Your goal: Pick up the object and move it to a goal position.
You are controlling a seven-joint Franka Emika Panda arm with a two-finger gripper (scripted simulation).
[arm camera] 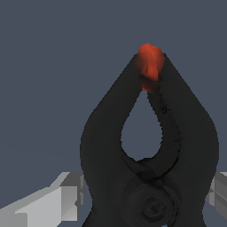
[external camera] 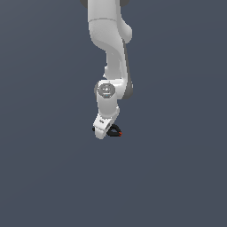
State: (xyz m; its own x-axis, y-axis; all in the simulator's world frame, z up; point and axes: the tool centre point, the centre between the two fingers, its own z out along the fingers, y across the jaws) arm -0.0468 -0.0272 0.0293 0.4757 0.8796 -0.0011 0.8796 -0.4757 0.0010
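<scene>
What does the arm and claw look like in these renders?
The arm has glossy white rounded links, with dark grey at the joints and a grey circular cap at the wrist joint. The claw is white too. In the wrist view its fingers are blocky light grey. No cables show.

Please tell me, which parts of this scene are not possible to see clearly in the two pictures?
- Clamp handles: wrist view, cut off by the picture's edge.
- Hand fingertips: wrist view, hidden behind the clamp, so contact is unclear.
- Clamp shape: exterior view, too small and partly behind the hand.
- Goal position: no marker visible in either view.
</scene>
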